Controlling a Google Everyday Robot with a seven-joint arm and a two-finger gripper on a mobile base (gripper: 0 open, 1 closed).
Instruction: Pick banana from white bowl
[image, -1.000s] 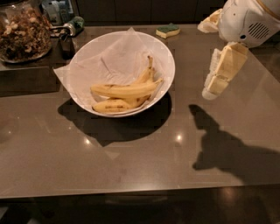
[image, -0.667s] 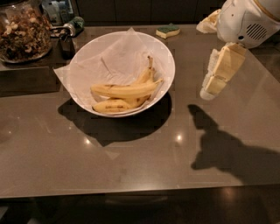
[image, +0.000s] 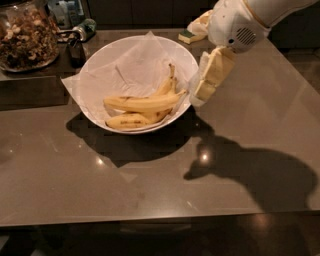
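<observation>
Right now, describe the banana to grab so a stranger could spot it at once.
On the gray counter sits a wide white bowl lined with paper, the gripper beside its right rim. The banana is the longest inside, smooth-skinned, unlike the shorter speckled banana in front.

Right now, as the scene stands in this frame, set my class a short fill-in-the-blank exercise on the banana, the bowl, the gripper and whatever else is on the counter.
1. The banana lies inside the ____ bowl.
2. The gripper hangs by the bowl's rim on the picture's ____ side.
3. The glass jar at the picture's top left is full of ____.

Missing words: white; right; nuts.
</observation>
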